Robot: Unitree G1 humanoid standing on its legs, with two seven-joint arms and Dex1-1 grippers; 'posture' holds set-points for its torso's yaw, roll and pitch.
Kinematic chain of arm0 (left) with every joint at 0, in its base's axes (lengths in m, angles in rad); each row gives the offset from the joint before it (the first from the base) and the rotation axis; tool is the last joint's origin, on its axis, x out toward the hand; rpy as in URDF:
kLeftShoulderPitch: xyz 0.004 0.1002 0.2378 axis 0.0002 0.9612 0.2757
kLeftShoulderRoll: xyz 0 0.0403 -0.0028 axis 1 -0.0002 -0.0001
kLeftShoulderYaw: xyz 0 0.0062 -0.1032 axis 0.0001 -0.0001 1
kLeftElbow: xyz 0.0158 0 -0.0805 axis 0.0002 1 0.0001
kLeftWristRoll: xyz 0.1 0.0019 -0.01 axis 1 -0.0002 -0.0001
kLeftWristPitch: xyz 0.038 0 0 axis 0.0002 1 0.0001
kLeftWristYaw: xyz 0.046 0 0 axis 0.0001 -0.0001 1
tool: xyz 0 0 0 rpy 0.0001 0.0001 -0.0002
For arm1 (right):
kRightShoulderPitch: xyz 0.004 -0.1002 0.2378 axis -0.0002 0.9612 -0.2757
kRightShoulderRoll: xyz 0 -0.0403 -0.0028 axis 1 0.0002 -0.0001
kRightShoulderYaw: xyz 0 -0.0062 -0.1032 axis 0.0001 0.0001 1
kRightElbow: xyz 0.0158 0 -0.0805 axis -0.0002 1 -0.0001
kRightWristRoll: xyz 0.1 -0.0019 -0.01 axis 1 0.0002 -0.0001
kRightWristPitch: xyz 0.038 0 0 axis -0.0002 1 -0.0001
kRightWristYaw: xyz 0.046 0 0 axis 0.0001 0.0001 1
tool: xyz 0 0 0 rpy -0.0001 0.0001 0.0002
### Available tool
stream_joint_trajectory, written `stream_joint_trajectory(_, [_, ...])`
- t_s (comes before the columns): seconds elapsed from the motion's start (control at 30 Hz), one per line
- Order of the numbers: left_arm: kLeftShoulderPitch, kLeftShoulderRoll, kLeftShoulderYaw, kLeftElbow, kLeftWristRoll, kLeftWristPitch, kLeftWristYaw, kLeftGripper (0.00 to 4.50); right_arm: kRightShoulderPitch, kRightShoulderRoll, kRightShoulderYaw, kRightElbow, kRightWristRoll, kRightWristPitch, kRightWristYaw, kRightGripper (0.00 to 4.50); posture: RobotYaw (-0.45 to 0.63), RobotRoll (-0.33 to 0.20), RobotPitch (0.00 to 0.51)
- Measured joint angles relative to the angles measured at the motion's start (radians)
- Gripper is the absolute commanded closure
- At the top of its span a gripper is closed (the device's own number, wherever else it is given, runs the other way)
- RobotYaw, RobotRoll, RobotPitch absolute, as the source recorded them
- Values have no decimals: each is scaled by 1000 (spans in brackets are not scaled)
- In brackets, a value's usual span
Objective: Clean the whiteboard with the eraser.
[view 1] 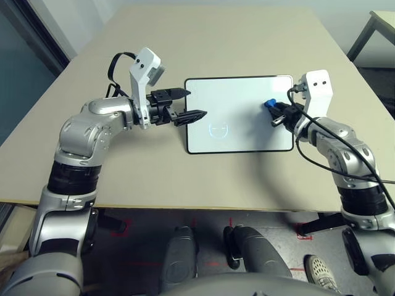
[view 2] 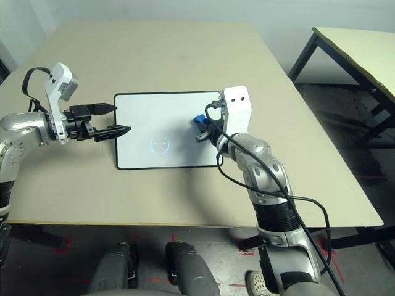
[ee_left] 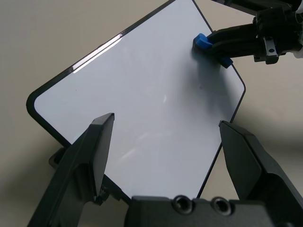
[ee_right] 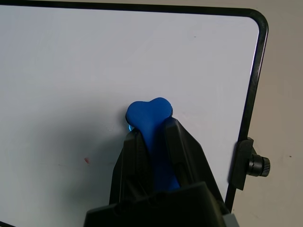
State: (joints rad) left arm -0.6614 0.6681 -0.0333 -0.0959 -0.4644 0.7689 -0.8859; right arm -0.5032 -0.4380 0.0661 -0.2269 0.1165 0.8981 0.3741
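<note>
Whiteboard [view 1: 239, 114] lay flat on the tan table [view 1: 216, 43], long side across the robot's front, between the two arms, a placing that probably let either arm reach it. A small bluish reflection of my own light sat a little below its middle, but the job looked unfinished (from the right wrist a tiny reddish speck still showed on the white surface). At the board's right end the blue eraser [ee_right: 149, 113] was held with its rounded head down on or just over the white surface, near the right-hand frame and the black side knob [ee_right: 251, 163], well apart from the reflection; I judged that it would have to travel leftward to meet the reddish speck. The right gripper [ee_right: 154, 142] was closed narrowly on the eraser's waist, one black finger on each side, with the head sticking out past the tips. The left gripper [view 1: 192, 105] hung at the board's left edge with its jaws spread wide and nothing between them, possibly placed there to steady the board, though it did not seem to touch it.
</note>
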Motion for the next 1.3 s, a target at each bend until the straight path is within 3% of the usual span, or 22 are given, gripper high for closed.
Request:
stream_joint_trajectory(0.73, [-34, -28, -30, 52, 23, -26, -31, 0, 17, 127, 152, 14, 2, 38, 44, 3938, -30, 0, 150])
stream_joint_trajectory(1.3, [-36, -28, -30, 52, 25, -22, -33, 0, -17, 122, 151, 47, 0, 29, 60, 3953, -32, 0, 152])
